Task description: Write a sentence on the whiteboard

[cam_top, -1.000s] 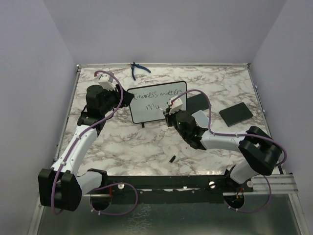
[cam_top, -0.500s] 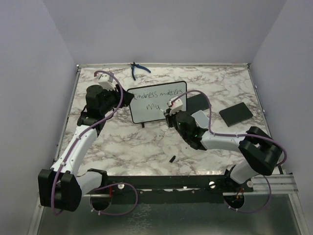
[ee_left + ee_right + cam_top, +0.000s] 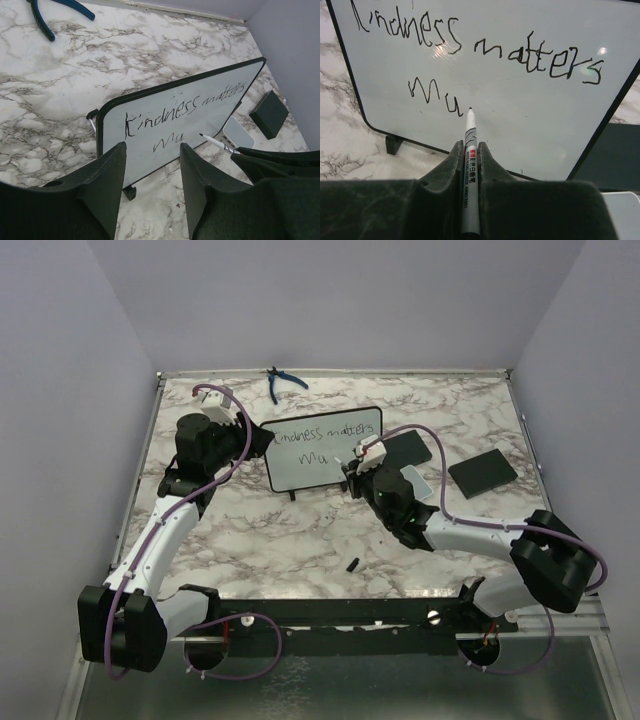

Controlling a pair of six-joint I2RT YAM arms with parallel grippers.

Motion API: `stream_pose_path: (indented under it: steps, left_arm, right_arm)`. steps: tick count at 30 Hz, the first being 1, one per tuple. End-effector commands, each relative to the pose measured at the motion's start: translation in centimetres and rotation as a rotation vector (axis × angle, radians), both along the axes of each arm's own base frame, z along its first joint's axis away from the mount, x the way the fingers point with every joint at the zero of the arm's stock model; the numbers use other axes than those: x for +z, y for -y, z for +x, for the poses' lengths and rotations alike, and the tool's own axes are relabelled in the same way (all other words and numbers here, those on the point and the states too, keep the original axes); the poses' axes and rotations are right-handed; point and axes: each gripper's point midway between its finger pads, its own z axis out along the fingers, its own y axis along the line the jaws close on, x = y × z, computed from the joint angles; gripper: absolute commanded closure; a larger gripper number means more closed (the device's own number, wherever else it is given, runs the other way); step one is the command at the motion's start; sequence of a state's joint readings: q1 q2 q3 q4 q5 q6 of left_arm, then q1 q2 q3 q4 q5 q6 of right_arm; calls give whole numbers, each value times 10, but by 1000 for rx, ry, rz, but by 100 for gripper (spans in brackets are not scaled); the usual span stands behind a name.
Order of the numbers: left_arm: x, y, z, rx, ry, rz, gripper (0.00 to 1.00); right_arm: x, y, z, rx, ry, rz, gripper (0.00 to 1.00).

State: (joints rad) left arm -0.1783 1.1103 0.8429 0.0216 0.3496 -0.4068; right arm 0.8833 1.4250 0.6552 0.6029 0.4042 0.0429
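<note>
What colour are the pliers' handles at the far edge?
Blue; the pliers show best in the left wrist view.

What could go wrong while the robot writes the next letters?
The whiteboard stands tilted on small feet, and the left claw is open, not gripping it, so a hard push from the marker might slide or tip it. The right claw might also smear the "Mu".

Lab booth — marble table [image 3: 280, 530] (plain lilac walls [image 3: 330, 300]).
</note>
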Motion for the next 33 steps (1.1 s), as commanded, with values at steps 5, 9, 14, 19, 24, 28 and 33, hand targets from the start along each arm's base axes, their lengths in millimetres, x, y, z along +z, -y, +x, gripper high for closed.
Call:
stream_pose_path:
  steps: [5,9,14,19,24,28,33]
  left_arm:
    - [9,4,-4,-23,35,-10,51]
    - [9,3,-4,-23,36,-8,51]
    - [9,3,-4,-21,36,-8,51]
    - [9,3,-4,-22,36,-7,51]
    - [9,4,-4,-24,36,-7,51]
    - [9,3,-4,-23,35,-7,51]
    - [9,3,-4,-24,36,-6,51]
  right_arm:
    - [-2,0,9,-33,10,-23,99]
    - [-1,-3,12,-34,17,-24,99]
    - [1,-5,15,-42,26,-19,99]
    - [0,-5,20,-53,26,-21,99]
    - [-3,-6,24,-59,22,-28,99]
    - [-3,-10,26,-50,24,-27,99]
    - [-4,-14,25,-33,20,-27,99]
